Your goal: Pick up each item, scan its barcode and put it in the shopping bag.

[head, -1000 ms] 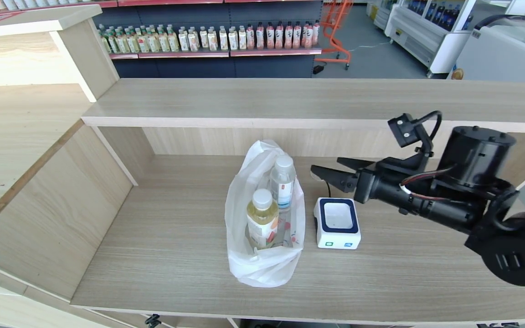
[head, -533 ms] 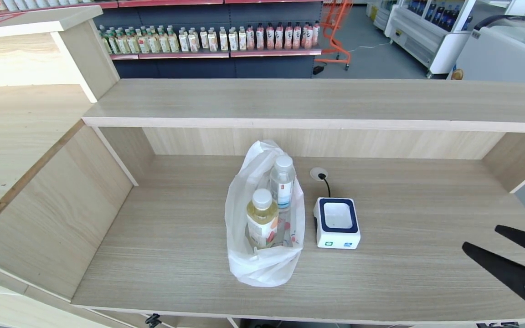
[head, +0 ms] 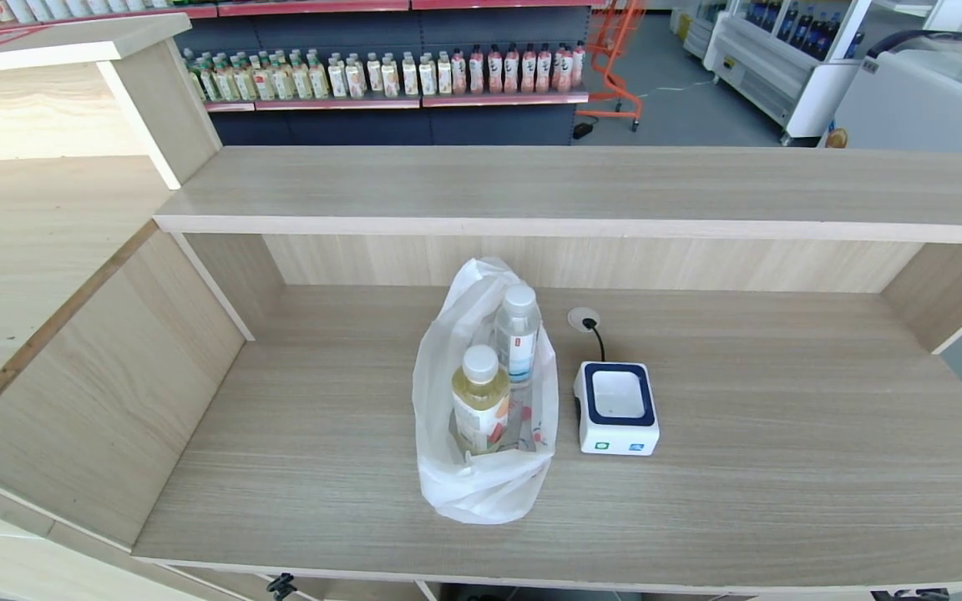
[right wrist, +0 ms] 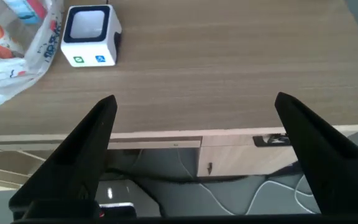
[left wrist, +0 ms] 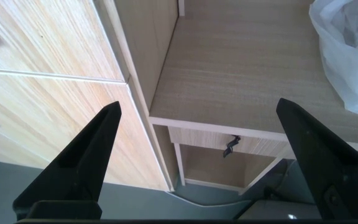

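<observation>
The left gripper and right gripper hang released and empty off the table's front edge. The bag, holding two upright bottles, stands ahead between them, with the scanner on the right gripper's side.

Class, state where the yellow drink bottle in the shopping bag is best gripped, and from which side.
At its white cap, from straight above, probably: the yellow drink bottle stands upright, the shopping bag wraps its body, and the clear bottle stands close behind.
</observation>
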You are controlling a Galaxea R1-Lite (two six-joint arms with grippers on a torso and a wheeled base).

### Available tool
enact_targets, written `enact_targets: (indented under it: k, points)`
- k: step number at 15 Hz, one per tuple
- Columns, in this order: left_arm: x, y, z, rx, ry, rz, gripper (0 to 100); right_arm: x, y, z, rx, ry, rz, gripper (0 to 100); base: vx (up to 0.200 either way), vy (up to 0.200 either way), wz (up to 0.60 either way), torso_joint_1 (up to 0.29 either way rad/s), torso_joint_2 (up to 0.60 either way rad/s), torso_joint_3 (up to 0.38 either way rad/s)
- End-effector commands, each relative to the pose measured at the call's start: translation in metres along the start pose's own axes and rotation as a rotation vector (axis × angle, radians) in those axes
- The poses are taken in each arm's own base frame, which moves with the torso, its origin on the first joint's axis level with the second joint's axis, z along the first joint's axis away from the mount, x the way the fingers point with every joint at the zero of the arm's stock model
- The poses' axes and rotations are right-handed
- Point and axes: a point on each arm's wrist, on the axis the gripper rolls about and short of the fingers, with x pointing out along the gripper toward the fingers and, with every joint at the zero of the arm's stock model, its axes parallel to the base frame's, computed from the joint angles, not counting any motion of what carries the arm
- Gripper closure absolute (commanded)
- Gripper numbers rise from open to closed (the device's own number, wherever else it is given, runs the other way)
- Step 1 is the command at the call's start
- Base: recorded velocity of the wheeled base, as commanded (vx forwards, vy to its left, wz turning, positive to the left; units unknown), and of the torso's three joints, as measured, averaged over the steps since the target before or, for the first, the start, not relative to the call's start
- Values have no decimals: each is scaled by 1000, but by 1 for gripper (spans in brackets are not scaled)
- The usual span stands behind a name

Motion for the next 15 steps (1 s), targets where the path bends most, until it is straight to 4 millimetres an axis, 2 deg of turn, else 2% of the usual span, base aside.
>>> enact_targets:
  k: [1, 7, 8, 15]
  points:
    - [0, 0, 0, 0, 0, 1, 0, -8, 0, -5, 31, -94, -21, 0, 0, 0, 0, 0, 0, 0]
    - [0, 0, 0, 0, 0, 1, 0, -8, 0, -6, 34, -84, -23, 0, 0, 0, 0, 0, 0, 0]
    - [0, 0, 0, 0, 0, 1, 0, -8, 0, -6, 28, -84, -22, 100, 0, 0, 0, 0, 0, 0]
    - [0, 0, 0, 3, 0, 1, 0, -8, 0, -6, 45, -85, -23, 100, 0, 0, 0, 0, 0, 0]
